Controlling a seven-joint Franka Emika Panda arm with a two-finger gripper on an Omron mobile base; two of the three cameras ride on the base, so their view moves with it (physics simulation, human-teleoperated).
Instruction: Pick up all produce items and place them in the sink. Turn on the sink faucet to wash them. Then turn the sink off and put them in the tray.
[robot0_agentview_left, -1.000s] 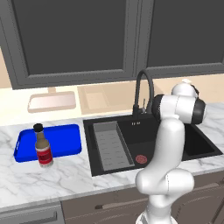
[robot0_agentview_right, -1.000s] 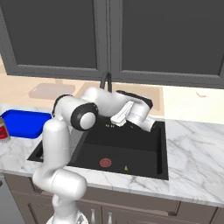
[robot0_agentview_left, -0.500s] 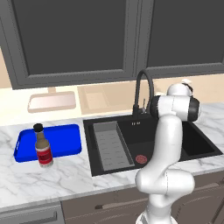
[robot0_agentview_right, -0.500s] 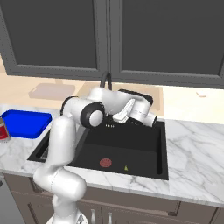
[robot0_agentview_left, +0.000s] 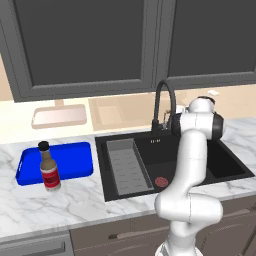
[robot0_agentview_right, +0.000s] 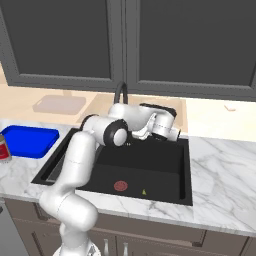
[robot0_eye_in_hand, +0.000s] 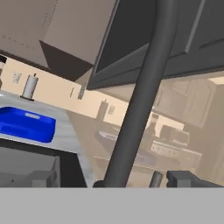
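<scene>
Marble counter (robot0_agentview_left: 75, 195) carries bottle (robot0_agentview_left: 49, 166) at 9 o'clock, faucet (robot0_eye_in_hand: 140, 100) stem dead ahead; my gripper (robot0_agentview_right: 172, 133) fully spread, empty.

matt black faucet (robot0_agentview_left: 165, 102) and sink (robot0_agentview_left: 227, 167), veined marble-look counter (robot0_agentview_left: 60, 207), glossy blue tray (robot0_agentview_left: 75, 160).
</scene>
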